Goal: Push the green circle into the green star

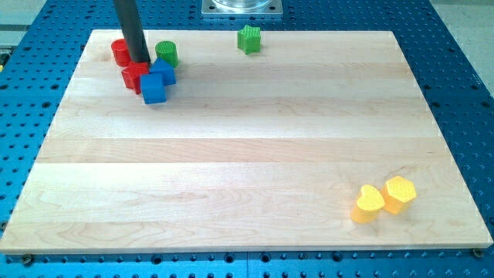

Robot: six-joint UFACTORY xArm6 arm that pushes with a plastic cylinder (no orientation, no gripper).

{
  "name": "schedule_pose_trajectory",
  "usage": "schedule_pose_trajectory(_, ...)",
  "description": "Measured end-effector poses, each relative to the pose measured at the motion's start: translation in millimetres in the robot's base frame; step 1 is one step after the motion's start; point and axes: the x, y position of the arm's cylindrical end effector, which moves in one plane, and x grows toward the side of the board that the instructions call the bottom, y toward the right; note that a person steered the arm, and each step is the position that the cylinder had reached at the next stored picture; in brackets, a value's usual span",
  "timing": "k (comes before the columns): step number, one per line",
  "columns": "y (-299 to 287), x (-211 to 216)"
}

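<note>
Upper left of frame: no claw here, my tip point(140, 61) grips nothing, just left of green circle point(167, 52). It looks light, slides easily; push its left side twd green star point(248, 38)

Rod point(130, 31) cut off at top

The arm shows only as a straight, round rod, dark grey to black, smooth and plain with a faint sheen down one side and no markings, cables or screws on it. It keeps one thickness down to my tip point(140, 62), which ends blunt. A square metal mounting plate point(242, 8) sits at the far edge.
</note>
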Motion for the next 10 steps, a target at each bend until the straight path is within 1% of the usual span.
schedule_pose_trajectory(2, 99, -2)
schedule_pose_trajectory(4, 100, 9)
schedule_pose_trajectory(6, 143, 6)
schedule_pose_trajectory(8, 162, 6)
schedule_pose_trajectory(10, 164, 6)
